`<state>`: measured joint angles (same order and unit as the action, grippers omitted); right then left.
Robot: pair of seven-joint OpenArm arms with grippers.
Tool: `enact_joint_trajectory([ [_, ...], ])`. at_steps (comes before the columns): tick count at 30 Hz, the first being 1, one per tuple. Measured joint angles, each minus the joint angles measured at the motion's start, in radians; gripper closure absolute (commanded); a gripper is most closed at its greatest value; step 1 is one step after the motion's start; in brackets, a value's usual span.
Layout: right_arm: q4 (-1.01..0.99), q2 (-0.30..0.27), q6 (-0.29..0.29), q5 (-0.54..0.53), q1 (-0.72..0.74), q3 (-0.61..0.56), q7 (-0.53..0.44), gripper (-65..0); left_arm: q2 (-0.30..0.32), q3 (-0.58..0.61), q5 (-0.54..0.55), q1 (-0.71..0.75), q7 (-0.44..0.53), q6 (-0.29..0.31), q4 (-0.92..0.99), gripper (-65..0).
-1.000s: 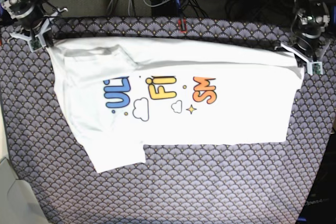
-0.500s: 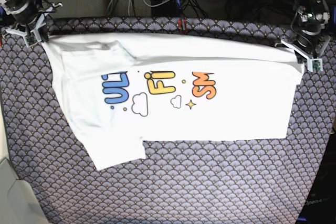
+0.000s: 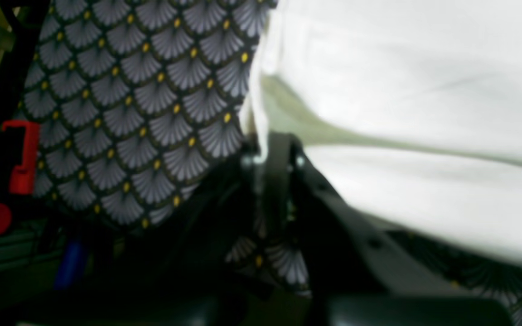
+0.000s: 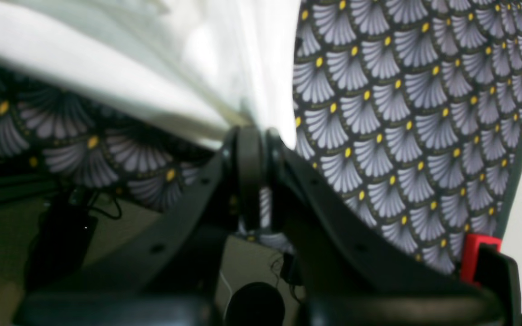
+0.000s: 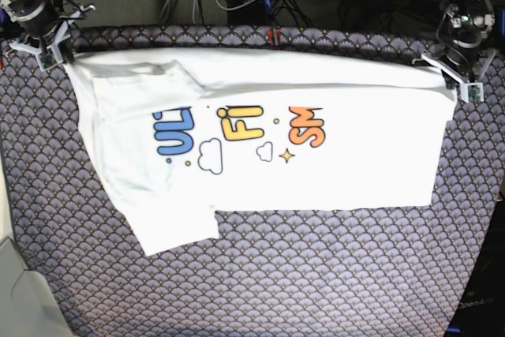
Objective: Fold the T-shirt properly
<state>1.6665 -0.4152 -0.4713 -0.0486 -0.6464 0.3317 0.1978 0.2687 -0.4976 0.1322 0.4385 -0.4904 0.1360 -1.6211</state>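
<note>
The T-shirt lies folded lengthwise across the fan-patterned tablecloth, print side up with only the first letters of the blue, yellow and orange words showing below the folded-over white band, and one sleeve sticking out at the near left. At the far corners each arm grips an end of that folded edge: the right gripper has its jaws pinched tight on the cloth, and the left gripper is likewise clamped on white fabric.
</note>
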Motion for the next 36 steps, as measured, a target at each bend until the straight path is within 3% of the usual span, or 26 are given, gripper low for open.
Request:
enact_joint_trajectory([
  [4, 0.0, 0.0, 0.0, 0.001, 0.001, 0.001, 0.031, -16.0, 0.0, 0.0, -0.001, 0.0, 0.0, -0.002, 0.0, -24.7],
  [7, 0.0, 0.0, 0.0, 0.0, 0.006, 0.001, 0.071, -22.4, 0.0, 0.0, -0.001, 0.002, 0.0, -0.002, 0.0, -32.1],
  [22, 0.004, 0.0, 0.0, 0.0, 0.006, 0.001, 0.071, -24.8, -0.003, -0.002, -0.001, 0.002, 0.0, -0.004, -0.004, -32.9],
  [25, 0.004, 0.0, 0.0, 0.0, 0.009, 0.001, 0.071, -24.8, -0.004, -0.002, -0.003, 0.016, 0.0, -0.004, -0.011, -28.4],
  [31, 0.012, 0.0, 0.001, 0.0, 0.039, 0.001, 0.071, -24.8, -0.024, 0.002, -0.005, 0.006, 0.0, -0.004, -0.04, 0.0],
  [36, 0.012, 0.0, 0.0, 0.0, 0.037, 0.001, 0.073, -24.8, -0.023, 0.028, -0.014, 0.004, -0.004, -0.014, -0.032, -1.3],
])
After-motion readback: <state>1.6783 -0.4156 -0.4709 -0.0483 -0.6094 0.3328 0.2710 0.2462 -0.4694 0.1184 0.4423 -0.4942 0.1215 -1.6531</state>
